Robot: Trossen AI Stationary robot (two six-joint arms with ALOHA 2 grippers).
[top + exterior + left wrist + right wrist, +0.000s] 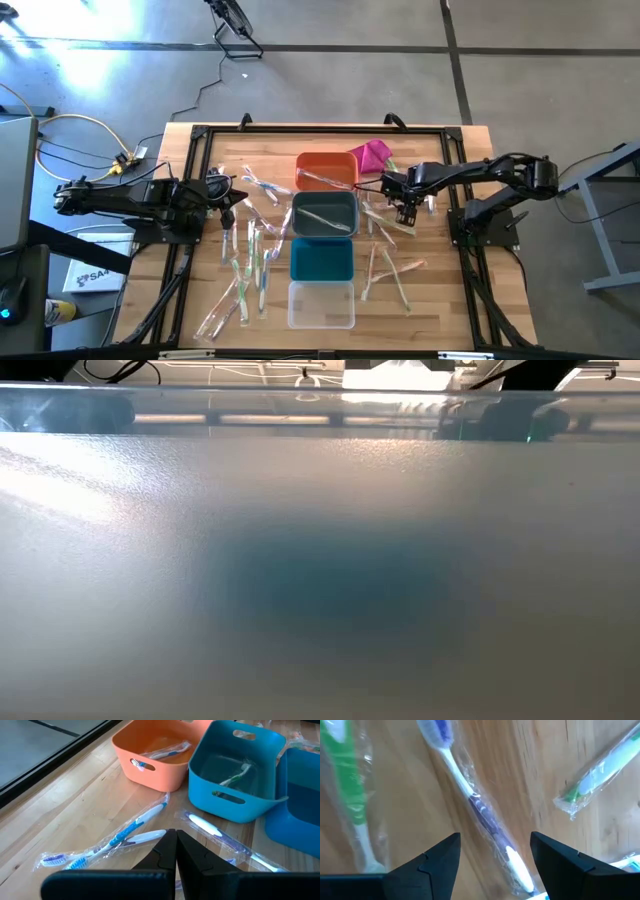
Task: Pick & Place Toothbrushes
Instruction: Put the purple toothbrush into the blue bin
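Two grippers were present: the right gripper was partly open and empty above a purple toothbrush on the wooden table, right of the grey bin; the left gripper, closed and empty, waited left of it over grey floor.

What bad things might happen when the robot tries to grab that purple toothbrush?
1. The right gripper is open over the purple toothbrush, whose wrapper looks glossy, so it may slip out.
2. A green toothbrush lies close by; a finger might catch its wrapper too.
3. The orange bin and grey bin sit near the right gripper, so a swing could bump them.
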